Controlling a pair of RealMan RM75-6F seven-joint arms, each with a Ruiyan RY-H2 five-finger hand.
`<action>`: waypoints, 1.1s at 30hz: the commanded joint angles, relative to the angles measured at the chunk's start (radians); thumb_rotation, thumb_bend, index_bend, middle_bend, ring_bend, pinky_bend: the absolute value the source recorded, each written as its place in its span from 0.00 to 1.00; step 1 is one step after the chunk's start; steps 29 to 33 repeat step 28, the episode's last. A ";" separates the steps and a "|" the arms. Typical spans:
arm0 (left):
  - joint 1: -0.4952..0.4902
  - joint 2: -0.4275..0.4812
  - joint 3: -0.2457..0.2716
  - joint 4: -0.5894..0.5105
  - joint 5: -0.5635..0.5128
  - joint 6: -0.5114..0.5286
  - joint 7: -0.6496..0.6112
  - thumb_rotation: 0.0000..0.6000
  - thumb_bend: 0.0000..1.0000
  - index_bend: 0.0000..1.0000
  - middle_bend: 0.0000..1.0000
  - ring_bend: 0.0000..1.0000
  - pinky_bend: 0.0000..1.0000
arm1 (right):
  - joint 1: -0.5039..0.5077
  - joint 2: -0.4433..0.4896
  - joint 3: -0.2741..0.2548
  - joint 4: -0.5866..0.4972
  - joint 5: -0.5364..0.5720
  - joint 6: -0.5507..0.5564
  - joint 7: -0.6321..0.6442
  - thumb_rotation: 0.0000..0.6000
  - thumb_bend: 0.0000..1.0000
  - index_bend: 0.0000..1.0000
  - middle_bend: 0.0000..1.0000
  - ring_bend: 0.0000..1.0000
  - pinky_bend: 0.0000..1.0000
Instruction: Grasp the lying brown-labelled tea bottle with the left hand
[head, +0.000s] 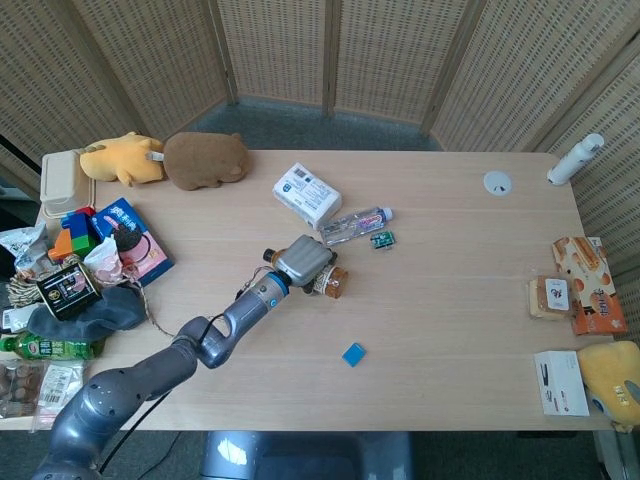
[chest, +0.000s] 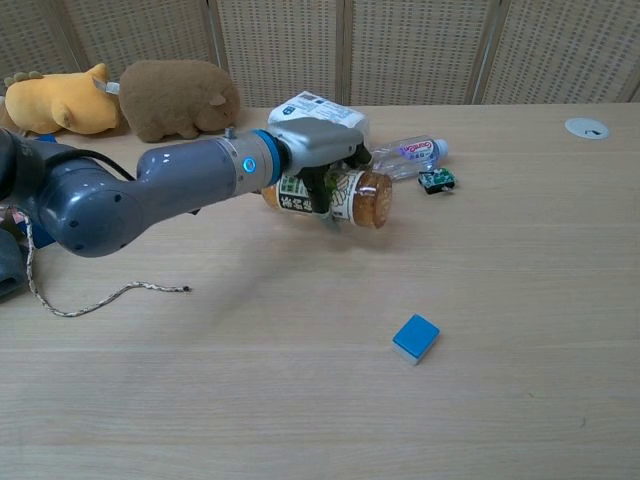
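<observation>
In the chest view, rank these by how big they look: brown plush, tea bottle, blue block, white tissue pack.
1. brown plush, largest though farthest back.
2. tea bottle, held by the left hand, and white tissue pack: similar; both partly hidden by the hand, so unranked.
3. blue block, smallest despite being nearest.

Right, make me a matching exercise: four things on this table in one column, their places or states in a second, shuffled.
1. tea bottle
2. blue block
3. brown plush
4. clear bottle

a. beside the yellow plush
b. alone near the front
c. held by the left hand
d. lying by the white pack

Pairs: 1-c, 2-b, 3-a, 4-d
</observation>
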 joint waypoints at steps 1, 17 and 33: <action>0.056 0.113 -0.047 -0.157 -0.037 0.088 0.018 1.00 0.04 0.68 0.75 0.78 0.58 | 0.012 -0.012 0.001 0.006 -0.009 -0.015 0.001 1.00 0.02 0.00 0.00 0.00 0.00; 0.136 0.457 -0.278 -0.759 -0.315 0.248 0.209 1.00 0.03 0.67 0.75 0.77 0.57 | 0.055 -0.091 -0.002 0.085 -0.066 -0.065 0.056 1.00 0.02 0.00 0.00 0.00 0.00; 0.167 0.535 -0.287 -0.890 -0.384 0.297 0.224 1.00 0.03 0.67 0.75 0.77 0.56 | 0.050 -0.086 -0.010 0.080 -0.088 -0.052 0.059 1.00 0.02 0.00 0.00 0.00 0.00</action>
